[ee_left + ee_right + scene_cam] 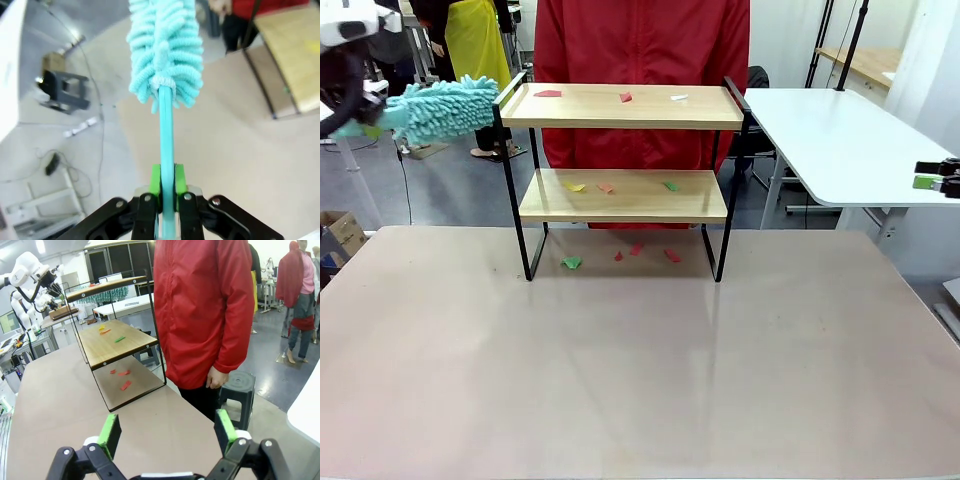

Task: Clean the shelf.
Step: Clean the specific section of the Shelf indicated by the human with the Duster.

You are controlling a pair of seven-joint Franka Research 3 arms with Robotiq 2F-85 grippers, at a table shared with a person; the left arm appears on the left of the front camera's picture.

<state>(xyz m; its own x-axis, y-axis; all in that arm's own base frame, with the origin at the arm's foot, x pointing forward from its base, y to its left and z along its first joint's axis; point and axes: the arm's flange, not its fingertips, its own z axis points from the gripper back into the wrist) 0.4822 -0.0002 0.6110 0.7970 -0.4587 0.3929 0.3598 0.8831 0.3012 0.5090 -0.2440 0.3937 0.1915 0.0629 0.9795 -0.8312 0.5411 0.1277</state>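
The shelf (620,108) stands at the table's far middle, two wooden boards in a black frame. Small red, white, yellow, orange and green paper scraps (625,97) lie on both boards and on the table under it. My left gripper (360,110) is up at the far left, shut on the teal handle of a fluffy teal duster (445,108). The duster's tip is right at the left rail of the top board. The left wrist view has the pads (155,182) clamping the handle and the duster (165,50) ahead. My right gripper (932,180) hangs open at the right edge, holding nothing.
A person in a red jacket (640,45) stands close behind the shelf. A white table (840,140) is at the back right. The brown table (640,360) in front of the shelf is bare. A black stool (237,385) stands by the person.
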